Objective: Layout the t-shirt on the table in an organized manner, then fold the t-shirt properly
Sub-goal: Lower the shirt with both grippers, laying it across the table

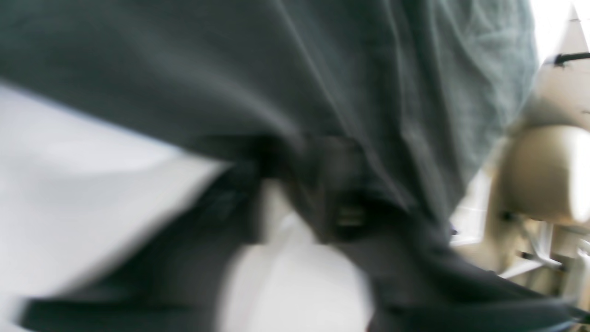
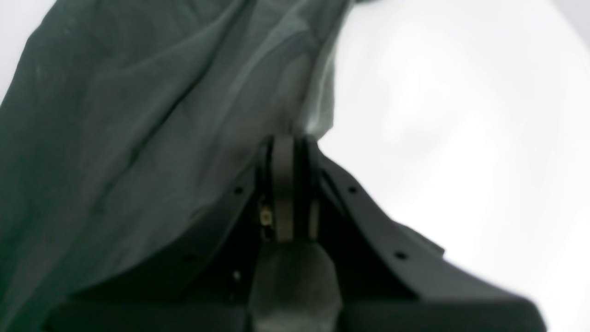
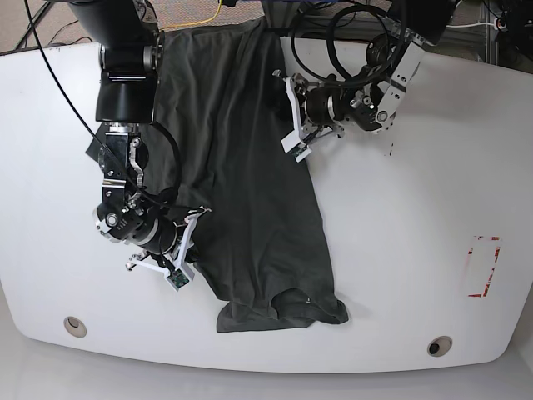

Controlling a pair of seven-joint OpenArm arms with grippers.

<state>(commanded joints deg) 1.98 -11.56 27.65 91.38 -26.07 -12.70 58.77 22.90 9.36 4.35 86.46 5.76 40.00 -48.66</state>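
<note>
Lying lengthwise down the middle of the white desk (image 3: 400, 250), the dark charcoal t-shirt (image 3: 241, 192) runs from the far edge at 12 o'clock to its collar end near 6 o'clock, where the neck opening bunches in a rumpled heap. The cloth is narrow and creased, its sides rolled inward, so the laying-out looks only partly done; judging from this, the spreading is unfinished and no fold has begun.

The right gripper (image 3: 187, 242) sits at the shirt's edge at about 8 o'clock. Its wrist view shows the jaws pressed together on a pinch of grey fabric that drapes up and away from them. The left gripper (image 3: 291, 117) meets the opposite edge at about 1 o'clock. Its wrist view is badly blurred, with cloth draped across the lens and over the dark gripper body, so I cannot tell whether those jaws are closed on the fabric or merely touching it.

Around the shirt, a red tape rectangle (image 3: 483, 267) marks the desk at 3 o'clock, well apart from the cloth. Two round grommet holes sit near the front edge, one (image 3: 75, 325) at 7 o'clock and one (image 3: 439, 345) at 5 o'clock. Black cables (image 3: 350, 50) loop above the left arm. In my judgement, the bunched collar end and the rolled sides are what stand in the way of a clean fold.
</note>
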